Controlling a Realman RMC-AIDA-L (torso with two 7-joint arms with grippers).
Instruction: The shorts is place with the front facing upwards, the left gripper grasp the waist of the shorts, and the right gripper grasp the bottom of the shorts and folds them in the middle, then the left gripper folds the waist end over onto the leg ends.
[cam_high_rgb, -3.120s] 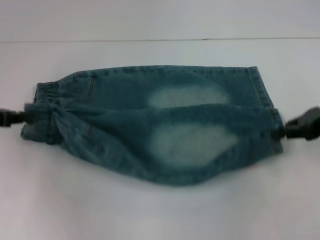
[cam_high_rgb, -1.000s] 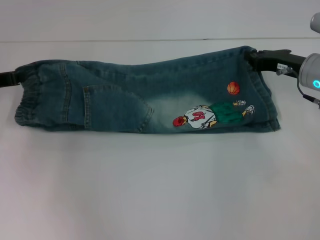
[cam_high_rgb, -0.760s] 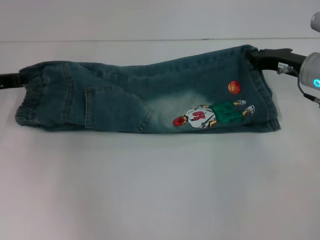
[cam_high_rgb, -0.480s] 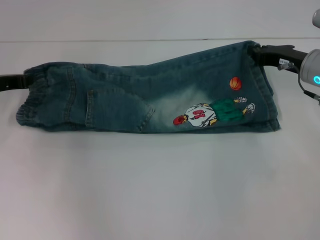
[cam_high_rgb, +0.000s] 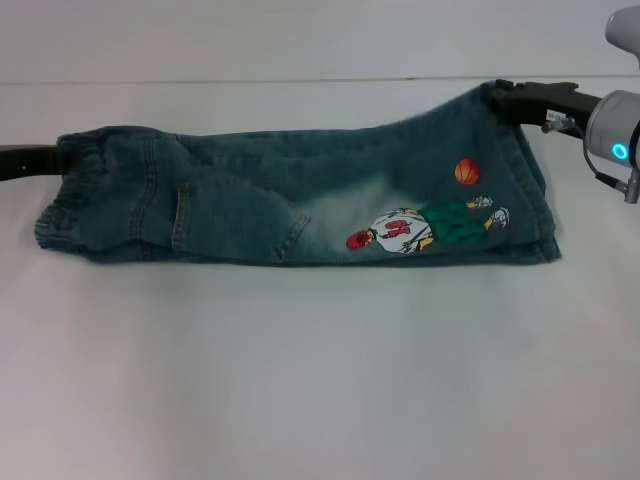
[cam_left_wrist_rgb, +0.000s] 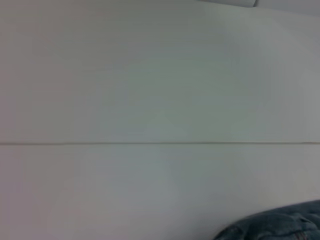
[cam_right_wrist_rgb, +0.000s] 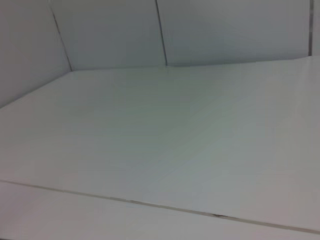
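the shorts (cam_high_rgb: 300, 195) lie folded lengthwise on the white table (cam_high_rgb: 320, 380), long axis running between the grippers, waist toward the left gripper (cam_high_rgb: 58, 160), leg ends toward the right gripper (cam_high_rgb: 497, 98). the left gripper is clamped on its far corner, the right is opening to release its own.

White bench (cam_high_rgb: 320, 380), pale wall (cam_high_rgb: 300, 35) behind.
A thin seam (cam_high_rgb: 250, 80) crosses the frame's top; wall panels (cam_right_wrist_rgb: 110, 35) meet at dark joints.

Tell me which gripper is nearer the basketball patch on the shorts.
Right. The right gripper sits at the leg-end corner just above the basketball patch; the left gripper is far off at the waistband.
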